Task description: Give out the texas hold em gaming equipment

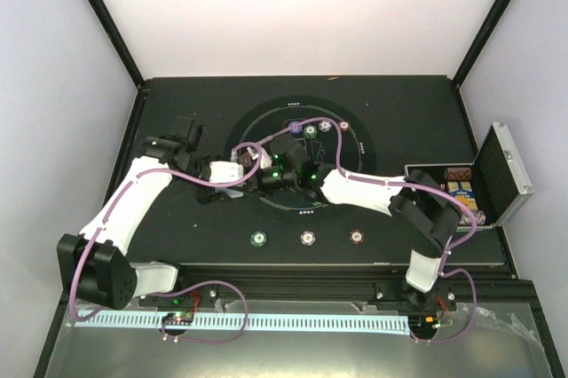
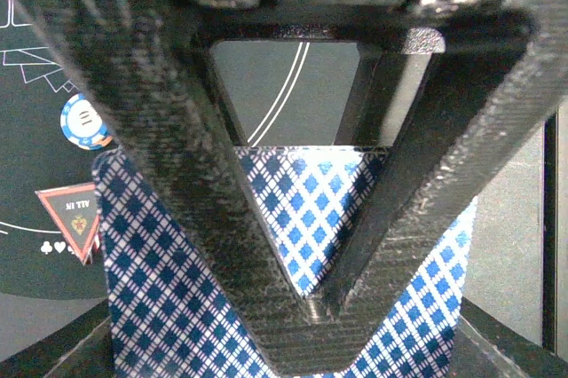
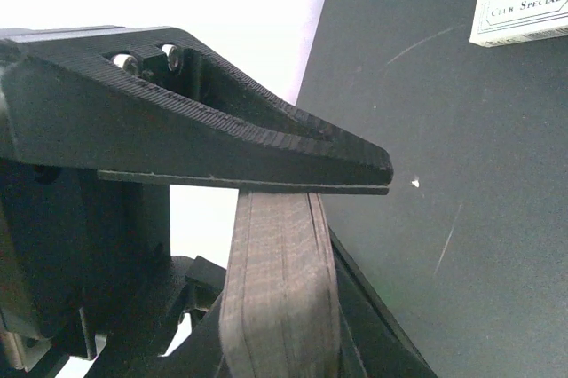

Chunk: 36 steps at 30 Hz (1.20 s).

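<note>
Right now your left gripper (image 2: 311, 307) is clenched on a deck of cards (image 2: 177, 307), blue diamond backs facing its camera, over the middle of the black table (image 1: 177, 112). Your right gripper (image 3: 306, 214) meets it there, and the deck's edge sits between its fingers, pressed against the upper one, so both grasp the same deck. Below the left wrist you see a blue-and-white chip (image 2: 86, 121) and a red triangle (image 2: 75, 218) lying on the printed circle. An open case (image 1: 501, 174) stands at the right edge.
</note>
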Each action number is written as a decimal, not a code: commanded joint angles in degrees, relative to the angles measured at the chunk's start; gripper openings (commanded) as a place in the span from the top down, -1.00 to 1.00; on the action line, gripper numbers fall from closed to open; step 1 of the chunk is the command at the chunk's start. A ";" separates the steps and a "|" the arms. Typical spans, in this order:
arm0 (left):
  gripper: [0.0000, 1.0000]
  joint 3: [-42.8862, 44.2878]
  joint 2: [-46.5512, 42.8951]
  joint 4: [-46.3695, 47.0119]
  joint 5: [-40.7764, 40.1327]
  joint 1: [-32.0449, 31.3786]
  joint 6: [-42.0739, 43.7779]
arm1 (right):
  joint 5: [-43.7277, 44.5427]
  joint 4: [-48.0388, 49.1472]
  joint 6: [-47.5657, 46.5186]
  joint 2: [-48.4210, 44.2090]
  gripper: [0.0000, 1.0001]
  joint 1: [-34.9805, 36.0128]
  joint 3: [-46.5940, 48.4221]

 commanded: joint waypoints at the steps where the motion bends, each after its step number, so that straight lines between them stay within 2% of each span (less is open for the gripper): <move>1: 0.68 4.13 -2.75 -5.19 7.57 0.05 -2.09 | 10.06 -13.46 -4.36 2.68 0.98 -1.80 -3.02; 4: 0.68 4.31 -2.32 -5.64 7.63 0.05 -2.16 | 10.62 -14.35 -4.55 2.45 0.98 -1.80 -2.81; 7: 0.94 4.40 -2.01 -5.28 7.59 0.05 -2.77 | 10.83 -14.62 -4.58 2.33 0.98 -1.79 -2.97; 8: 0.97 4.26 -1.97 -5.00 7.50 0.05 -2.82 | 10.18 -13.89 -4.37 2.20 0.96 -1.75 -3.25; 9: 0.97 4.09 -2.01 -5.15 7.40 0.03 -2.64 | 9.38 -12.61 -4.11 1.98 0.87 -1.76 -3.59; 11: 0.97 3.84 -1.67 -6.15 7.40 0.05 -1.79 | 6.42 -10.91 -3.84 1.71 0.35 -1.89 -3.58; 14: 0.97 4.00 -0.97 -7.99 7.28 0.05 -0.56 | 4.10 -10.66 -4.09 0.68 0.08 -2.10 -2.54; 16: 0.97 4.00 -0.69 -8.39 6.84 0.05 -0.35 | 3.13 -10.78 -4.14 -0.05 0.00 -2.33 -2.05; 28: 0.97 3.08 -0.20 -8.87 4.71 0.05 0.19 | 1.54 -11.91 -4.94 -2.15 0.00 -3.18 -2.38; 36: 0.97 2.13 0.17 -7.63 3.10 0.14 -0.31 | 1.63 -13.83 -6.06 -3.61 0.08 -3.65 -2.07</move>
